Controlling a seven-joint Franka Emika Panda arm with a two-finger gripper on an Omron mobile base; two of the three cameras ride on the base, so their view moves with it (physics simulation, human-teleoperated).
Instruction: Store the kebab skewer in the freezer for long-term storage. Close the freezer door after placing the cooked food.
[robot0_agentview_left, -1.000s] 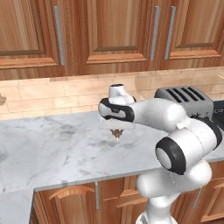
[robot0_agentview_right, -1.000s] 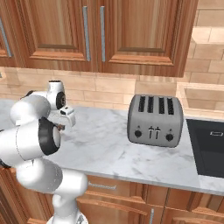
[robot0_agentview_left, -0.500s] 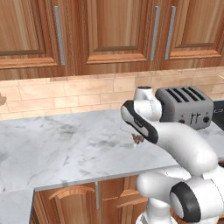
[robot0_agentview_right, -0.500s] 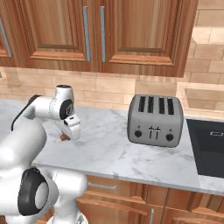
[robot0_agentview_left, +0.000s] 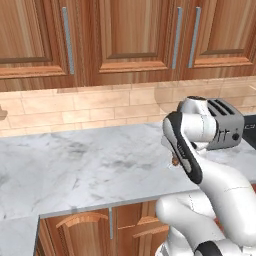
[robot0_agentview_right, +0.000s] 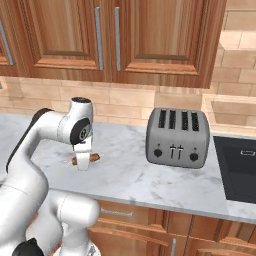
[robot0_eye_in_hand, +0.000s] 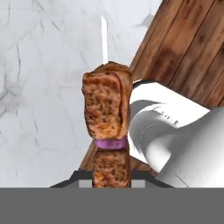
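The marble bench (robot0_agentview_right: 130, 175) carries a toaster (robot0_agentview_right: 177, 137) at the right. Left of the toaster, above the bench, the end effector (robot0_agentview_right: 83, 161) is closed on the kebab skewer (robot0_eye_in_hand: 106, 118), which lies crosswise between its tips. For the carry to the freezer, keep the grip firm and turn slowly, so the skewer does not slip.

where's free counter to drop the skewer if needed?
Bare marble runs left of the hand to the counter's left edge, bordered behind by the tile backsplash. A smaller strip lies between the hand and the toaster. It is crowded right of the toaster, by the dark cooktop. The hand holds the skewer.
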